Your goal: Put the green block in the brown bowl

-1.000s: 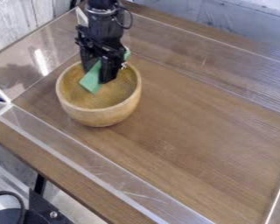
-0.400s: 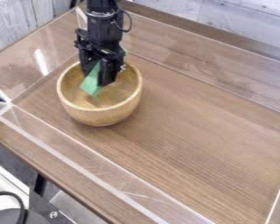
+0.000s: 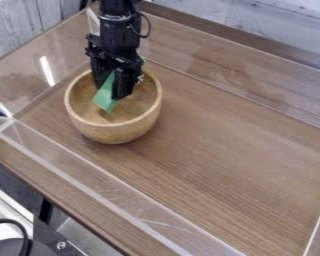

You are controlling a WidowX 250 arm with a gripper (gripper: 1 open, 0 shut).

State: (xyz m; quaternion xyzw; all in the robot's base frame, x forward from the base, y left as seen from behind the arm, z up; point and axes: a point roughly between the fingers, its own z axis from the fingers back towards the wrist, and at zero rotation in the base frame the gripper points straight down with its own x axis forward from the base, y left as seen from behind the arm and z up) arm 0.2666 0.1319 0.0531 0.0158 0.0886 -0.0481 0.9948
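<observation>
The black gripper (image 3: 113, 78) hangs straight down over the brown bowl (image 3: 112, 112), fingers clamped tight on the green block (image 3: 108, 93). The block dangles at a tilt, its lower end dipping inside the bowl, below the rim line; whether it touches the bottom is hard to tell. The bowl sits near the far left corner of the wooden tray (image 3: 216, 150).
</observation>
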